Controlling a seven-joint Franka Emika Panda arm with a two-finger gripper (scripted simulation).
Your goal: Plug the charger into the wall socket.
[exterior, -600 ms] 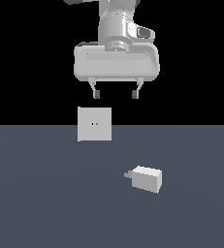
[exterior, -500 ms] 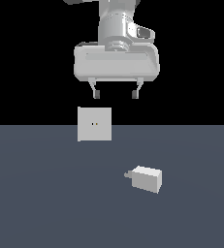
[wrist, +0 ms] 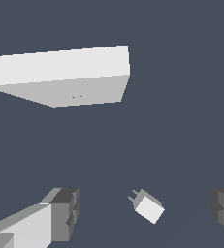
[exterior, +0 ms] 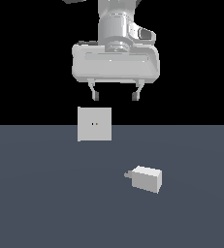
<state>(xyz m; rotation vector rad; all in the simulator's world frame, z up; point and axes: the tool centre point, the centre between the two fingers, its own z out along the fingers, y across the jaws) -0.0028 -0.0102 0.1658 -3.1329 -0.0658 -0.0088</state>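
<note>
**Pincer spread wide and empty above the tabletop**

The pincer (exterior: 115, 96) hangs high over the scene with its two fingers (exterior: 94, 92) set far apart, holding nothing and touching nothing. In the wrist view the fingertips (wrist: 65, 213) sit at opposite edges of the picture, with the charger (wrist: 149, 207) lying between them on the surface far below.

The charger (exterior: 146, 178) rests on its side on the grey tabletop (exterior: 45, 203), its two short prongs pointing toward the exterior view's left. The wall socket (exterior: 94, 124) stands upright, well apart from the charger, farther back and toward the exterior view's left, its two small holes near the centre of its face.
</note>
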